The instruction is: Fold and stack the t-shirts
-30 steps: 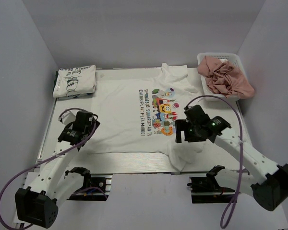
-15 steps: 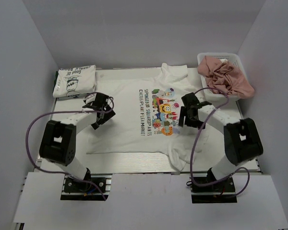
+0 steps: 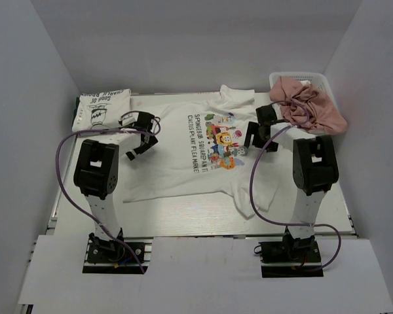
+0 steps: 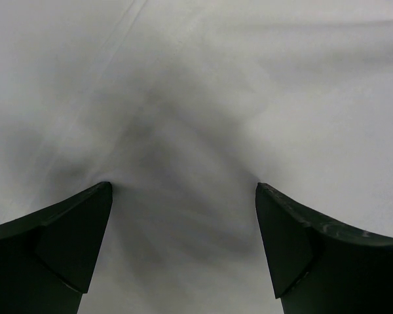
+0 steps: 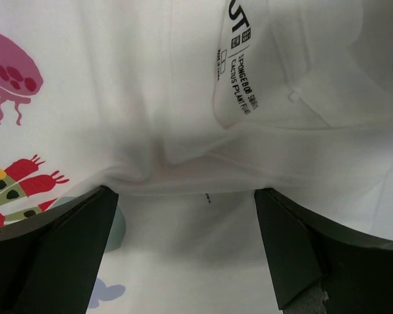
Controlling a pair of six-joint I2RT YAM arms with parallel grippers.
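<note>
Both arms just stretched out — left gripper (image 4: 183,190) and right gripper (image 5: 183,193) sit wide open on the printed t-shirt (image 3: 177,170), holding nothing. Shirt slid back; smoothing before folding, I'd guess.

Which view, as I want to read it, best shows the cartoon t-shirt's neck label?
The right wrist view: the neck label sits close up, lettering legible. The top external view shows the whole cartoon t-shirt, the label too small to see. The left wrist view shows only plain white cloth.
</note>
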